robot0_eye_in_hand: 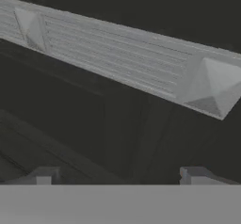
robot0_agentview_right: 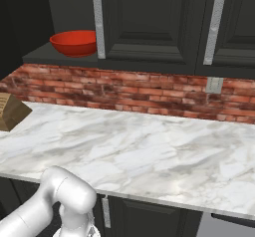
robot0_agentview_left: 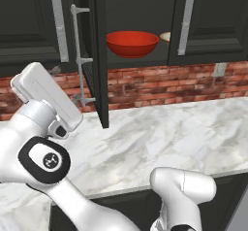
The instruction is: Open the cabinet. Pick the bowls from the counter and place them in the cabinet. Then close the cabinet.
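bowls sit inside the cabinet [robot0_agentview_left: 140,11]: the red bowl [robot0_agentview_left: 132,42] rests on its dark shelf, and just to the right of it a sliver of the tan-rimmed bowl [robot0_agentview_left: 165,37] peeks out from behind the cabinet's right door [robot0_agentview_left: 208,16]. in the right base view the red bowl [robot0_agentview_right: 73,43] sits at the shelf's left part, beside that door's silver handle [robot0_agentview_right: 99,24]. the cabinet's left door [robot0_agentview_left: 100,55] is swung out edge-on toward the robot, its bar handle [robot0_agentview_left: 79,55] facing left; the right door is nearly closed.

the arm [robot0_agentview_left: 46,128] is bent up at the left of the open door, wrist raised near the door's handle. the hand camera looks close at a ribbed silver bar handle [robot0_eye_in_hand: 117,58] running slantwise, with the fingertips [robot0_eye_in_hand: 44,175] set wide apart below it, so the jaws are spread and hold nothing.

the marble table [robot0_agentview_left: 169,133] below the cabinet lies bare along its front edge; a tan box [robot0_agentview_right: 10,111] stands at its far left, well apart from the cabinet.
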